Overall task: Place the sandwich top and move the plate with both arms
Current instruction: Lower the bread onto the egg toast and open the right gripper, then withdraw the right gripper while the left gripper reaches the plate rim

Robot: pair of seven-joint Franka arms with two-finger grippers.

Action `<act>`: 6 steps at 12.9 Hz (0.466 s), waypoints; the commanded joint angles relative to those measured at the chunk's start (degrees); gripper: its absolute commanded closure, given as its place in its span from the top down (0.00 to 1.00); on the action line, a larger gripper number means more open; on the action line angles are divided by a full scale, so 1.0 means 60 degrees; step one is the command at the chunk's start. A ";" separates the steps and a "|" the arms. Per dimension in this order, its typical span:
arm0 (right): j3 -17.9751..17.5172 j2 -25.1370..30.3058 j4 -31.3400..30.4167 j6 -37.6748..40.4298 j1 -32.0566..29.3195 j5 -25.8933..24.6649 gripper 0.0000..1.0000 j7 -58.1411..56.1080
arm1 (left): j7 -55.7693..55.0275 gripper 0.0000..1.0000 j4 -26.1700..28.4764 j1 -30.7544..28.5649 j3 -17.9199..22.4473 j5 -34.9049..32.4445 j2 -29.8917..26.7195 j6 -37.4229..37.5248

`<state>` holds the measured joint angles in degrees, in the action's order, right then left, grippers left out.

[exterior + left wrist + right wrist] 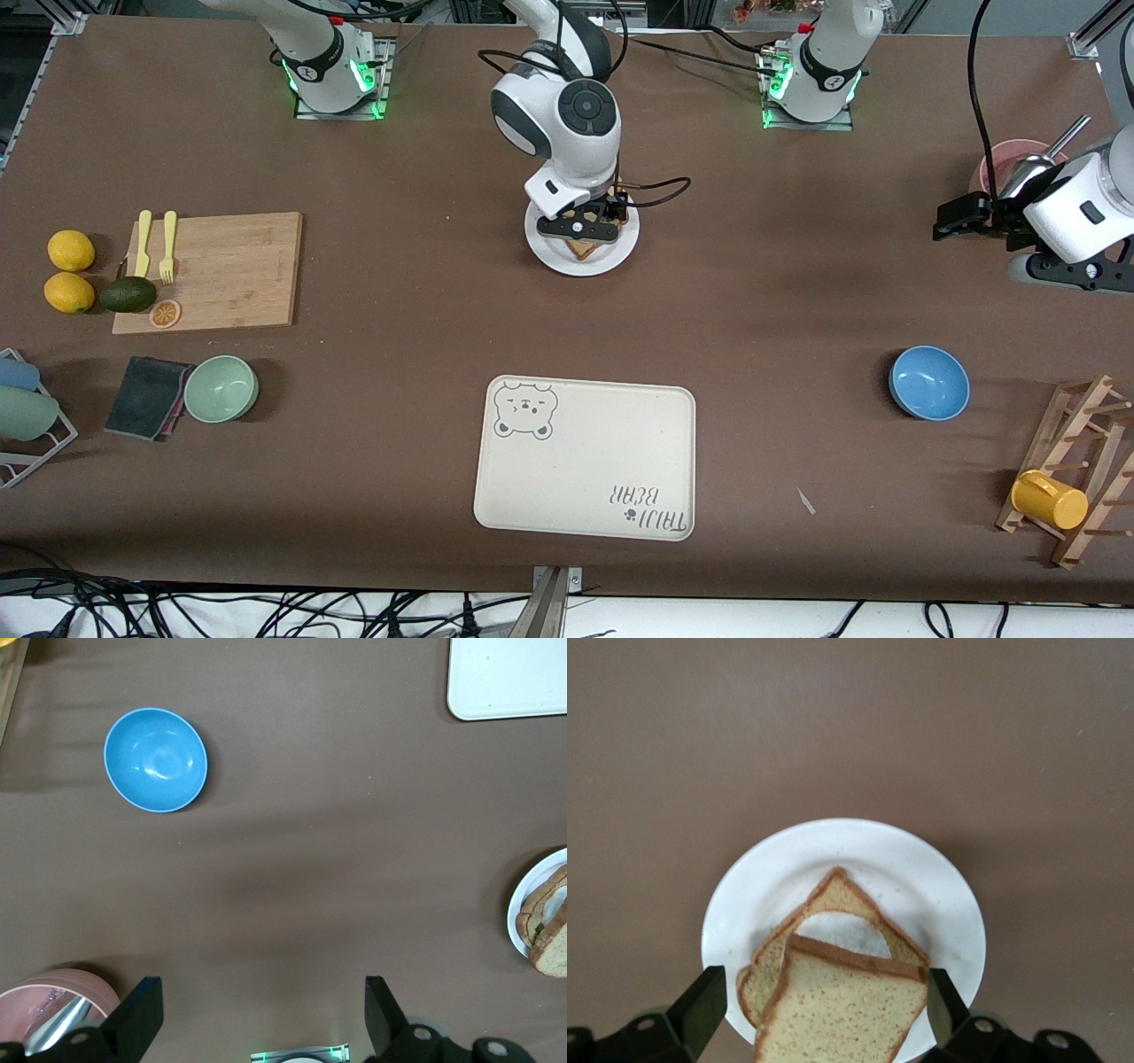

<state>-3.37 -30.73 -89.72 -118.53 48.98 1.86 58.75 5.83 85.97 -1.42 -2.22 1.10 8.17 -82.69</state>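
The white plate (pixel 939 895) sits mid-table, farther from the front camera than the cream tray; its rim also shows in the front view (pixel 551 255). On it lies a lower bread slice with egg white (pixel 842 935) showing. The sandwich top (pixel 846 1014), a plain brown slice, rests skewed over that. My right gripper (pixel 822 983) moves well above the plate, open, one finger on each side of the top slice. My left gripper (pixel 263 1010) waits open over bare table by the pink cup, and it also shows in the front view (pixel 961 217).
A cream bear tray (pixel 585 461) lies near the front edge. A blue bowl (pixel 928 383) and a wooden rack with a yellow mug (pixel 1050 498) sit toward the left arm's end. A cutting board (pixel 221 266), fruit and a green bowl (pixel 221 388) sit toward the right arm's end.
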 commanded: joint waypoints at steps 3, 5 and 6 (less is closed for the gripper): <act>-0.0068 0.1822 -0.0149 0.1778 -0.1845 -0.0134 1.00 -0.1830 | 0.0040 1.00 -0.0090 0.0076 0.0004 -0.0110 0.0175 0.0391; -0.0069 0.2365 -0.0149 0.2540 -0.2477 -0.0061 1.00 -0.3266 | 0.0069 1.00 -0.0106 0.0091 -0.0011 -0.0095 0.0221 0.0480; -0.0069 0.2570 -0.0149 0.2834 -0.2784 -0.0104 1.00 -0.3679 | 0.0098 1.00 -0.0004 0.0105 -0.0011 0.0195 0.0235 0.0495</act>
<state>-2.64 -18.41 -89.40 -104.65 35.23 1.53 41.52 5.83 86.05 -1.19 -2.33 1.22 9.12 -80.74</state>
